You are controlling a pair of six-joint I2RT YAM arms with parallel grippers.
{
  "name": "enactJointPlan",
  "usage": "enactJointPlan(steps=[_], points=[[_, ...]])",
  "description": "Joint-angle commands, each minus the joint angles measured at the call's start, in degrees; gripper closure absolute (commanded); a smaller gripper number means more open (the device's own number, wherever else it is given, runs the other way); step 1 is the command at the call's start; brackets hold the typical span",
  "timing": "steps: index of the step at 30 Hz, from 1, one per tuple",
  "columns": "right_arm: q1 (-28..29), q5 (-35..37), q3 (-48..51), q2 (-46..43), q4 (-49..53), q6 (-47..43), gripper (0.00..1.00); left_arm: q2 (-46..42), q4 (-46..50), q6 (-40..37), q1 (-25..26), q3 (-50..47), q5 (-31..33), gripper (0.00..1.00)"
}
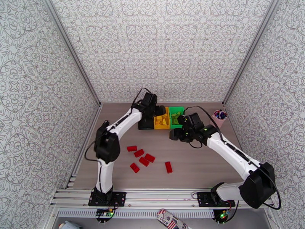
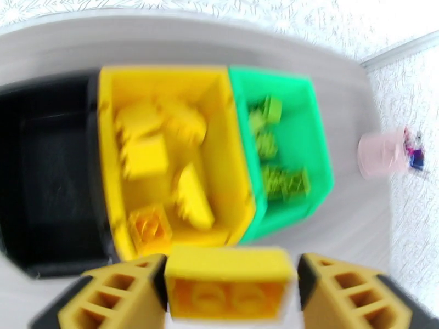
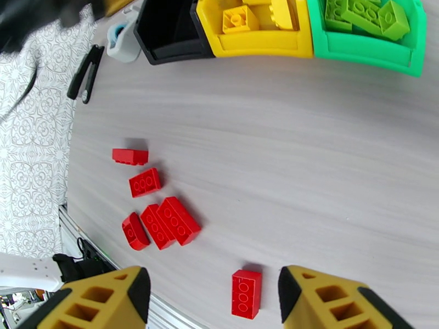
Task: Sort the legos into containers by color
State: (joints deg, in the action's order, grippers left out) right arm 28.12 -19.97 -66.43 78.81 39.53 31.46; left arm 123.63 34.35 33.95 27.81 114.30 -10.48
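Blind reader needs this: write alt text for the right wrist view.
Six red studded plastic bricks lie on a grey table beyond the open right gripper. A black plastic bin, yellow bin and green bin line the top.

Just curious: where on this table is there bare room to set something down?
The grey tabletop is bare between the small red studded bricks and the plastic bins: black bin, yellow bin, green bin. Crowded: the brick cluster, the bins' row.

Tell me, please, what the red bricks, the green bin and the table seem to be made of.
Red bricks: hard moulded plastic, slightly glossy, with crisp studs. Green bin: smooth plastic, thin moulded walls. Table: probably wood-look laminate, matte, with grey printed grain.
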Motion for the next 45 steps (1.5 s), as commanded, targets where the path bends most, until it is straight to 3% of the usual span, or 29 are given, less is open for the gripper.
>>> enactJointPlan(steps=[1,4,15,22,27,36,45], points=[[-0.87,-0.61,-1.04,-2.40,2.34,-1.13,0.34,3.58,4.48,0.54,-0.33,4.19,-0.99,0.21],[-1.39,-0.20,0.26,-3.80,2.83,-1.48,0.34,1.50,3.85,-0.04,0.33,2.47,0.62,0.16],[-2.07,2.42,5.21,-7.04,3.87,-2.72,0.33,-15.09,6.05,-1.14,4.96,-17.04,10.03,0.15],[-2.02,5.98,8.98,-10.17,5.15,-1.81,0.29,-24.22,9.82,3.20,12.22,-30.10,16.20,0.16],[-2.02,9.57,13.21,-13.15,6.03,-0.17,0.29,-29.59,8.30,11.26,19.36,-39.85,16.71,0.17],[-2.07,11.59,22.80,-23.26,6.59,3.89,0.26,-22.50,14.29,18.30,32.25,-37.42,19.27,0.15],[-2.03,10.22,26.40,-31.11,8.45,5.50,0.24,-13.62,17.16,17.17,33.46,-31.87,15.80,0.14]])
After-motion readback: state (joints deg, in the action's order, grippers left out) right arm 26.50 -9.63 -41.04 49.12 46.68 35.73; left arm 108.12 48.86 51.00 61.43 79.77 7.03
